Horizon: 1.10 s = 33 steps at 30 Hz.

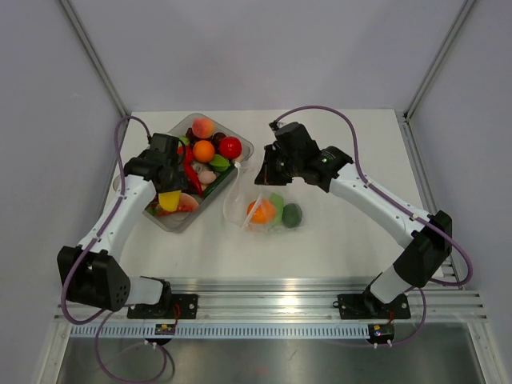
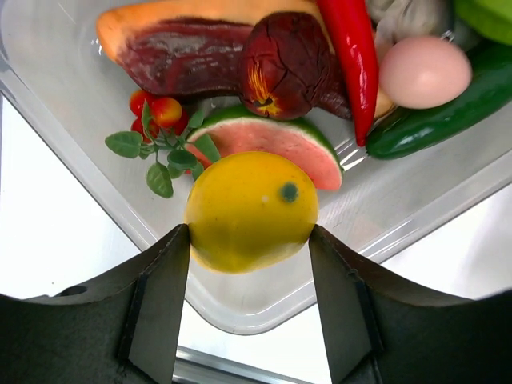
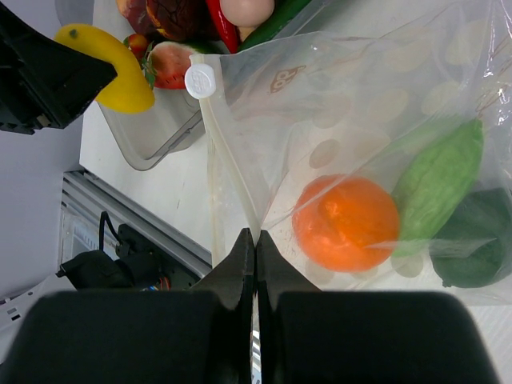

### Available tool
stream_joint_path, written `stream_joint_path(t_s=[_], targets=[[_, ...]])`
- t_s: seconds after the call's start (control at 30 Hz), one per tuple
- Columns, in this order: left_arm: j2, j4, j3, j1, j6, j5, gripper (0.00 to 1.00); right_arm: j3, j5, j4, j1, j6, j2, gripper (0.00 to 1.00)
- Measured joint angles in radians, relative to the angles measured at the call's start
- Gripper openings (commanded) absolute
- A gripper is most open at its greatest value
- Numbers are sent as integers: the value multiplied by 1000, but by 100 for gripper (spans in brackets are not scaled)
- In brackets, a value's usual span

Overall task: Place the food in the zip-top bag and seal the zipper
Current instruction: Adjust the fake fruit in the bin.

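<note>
**Left claw grips a mango; right claw pinches the bag's mouth**

The left claw (image 2: 248, 240) is about half open, and both fingers (image 2: 164, 280) press the sides of a yellow mango (image 2: 250, 210), which fills the gap between them. The mango hangs over a corner of the clear tray (image 2: 88, 172). Just beyond the fingertips in the tray lie a watermelon slice (image 2: 272, 140) and a sprig of cherry tomatoes (image 2: 156, 112). Past those are a red chilli (image 2: 352, 56), a dark red fruit (image 2: 284, 64), a pale pink egg shape (image 2: 424, 70) and a cucumber (image 2: 448, 120).

The right claw (image 3: 255, 238) is clenched, its fingertips meeting with no gap on the bag (image 3: 360, 96) at its mouth edge. The zipper (image 3: 224, 160) runs from a white slider (image 3: 200, 80) straight down into the pinch. The bag spreads ahead of this claw and to its right, and part of it is lifted off the table. Inside it, close to the fingertips, sits an orange (image 3: 346, 222). A light green piece (image 3: 438, 176) and a dark green piece (image 3: 472, 240) lie further right, touching one another.

Seen from the top, the bag lies between the two claws, just beside the tray, on a white table (image 1: 344, 240). Plain grey walls (image 1: 280, 48) enclose the table on three sides, with metal posts (image 1: 96, 60) in the far corners. An aluminium rail (image 1: 272, 300) along the near edge carries both arm bases.
</note>
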State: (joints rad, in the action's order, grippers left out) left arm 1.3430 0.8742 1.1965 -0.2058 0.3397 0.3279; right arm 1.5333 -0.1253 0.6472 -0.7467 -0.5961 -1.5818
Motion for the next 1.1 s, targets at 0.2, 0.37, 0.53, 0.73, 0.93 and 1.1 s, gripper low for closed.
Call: stream_joint_path(t_s=[0.2,0.37,0.53,0.73,0.93,1.1], targets=[[-61,-31,0,0,1,-14,7,0,0,0,-3,0,0,0],[-66,-39,9,0,0,-17,6,0,0,0,-6,0,0,0],[-24,-57,8,0,2,-31,12,0,0,0,-6,0,0,0],[119,-69,8,0,30,-41,17,0,1,1,-9,0,0,0],[218,-80,3,1,78,-40,63,0,2,1,-11,0,0,0],[224,-92,-13,3,98,-40,75,0,3,1,-11,0,0,0]])
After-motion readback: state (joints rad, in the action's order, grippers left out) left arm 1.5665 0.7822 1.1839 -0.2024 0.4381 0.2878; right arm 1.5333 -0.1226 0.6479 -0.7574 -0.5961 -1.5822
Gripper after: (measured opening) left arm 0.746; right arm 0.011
